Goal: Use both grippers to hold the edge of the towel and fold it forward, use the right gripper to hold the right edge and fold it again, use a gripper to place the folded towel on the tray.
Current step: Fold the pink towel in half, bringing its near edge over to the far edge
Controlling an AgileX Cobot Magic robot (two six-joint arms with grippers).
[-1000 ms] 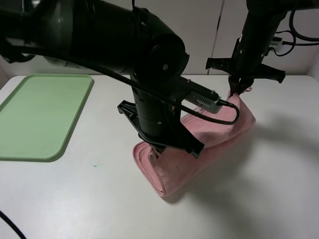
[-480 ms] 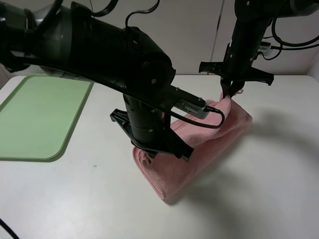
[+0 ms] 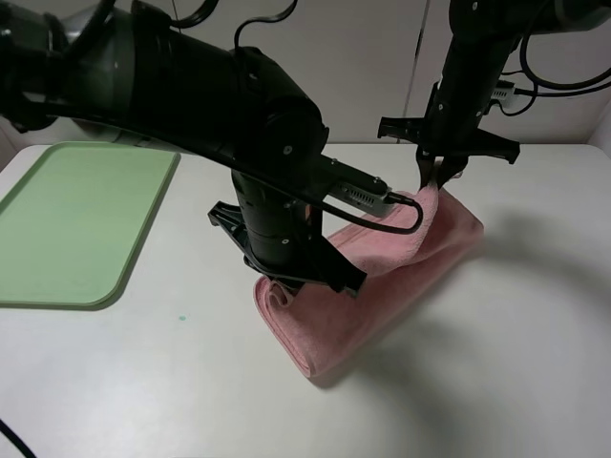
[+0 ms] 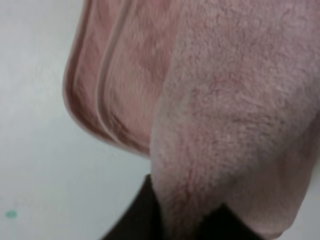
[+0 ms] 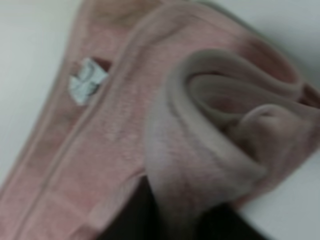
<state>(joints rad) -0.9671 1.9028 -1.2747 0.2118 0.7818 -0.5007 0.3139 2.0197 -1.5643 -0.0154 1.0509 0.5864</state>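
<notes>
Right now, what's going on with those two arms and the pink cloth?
Both arms are working on the towel, which lies doubled over on the white table, apart from the tray. The right gripper pinches its far right corner and holds it raised in a peak. The left gripper has cloth between its fingers at the left end, but whether it grips is unclear. Nothing has gone onto the tray yet.

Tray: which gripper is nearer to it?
Left. The left gripper is on the towel at its end nearest the tray; the right gripper is at its far right corner, farther away.
</notes>
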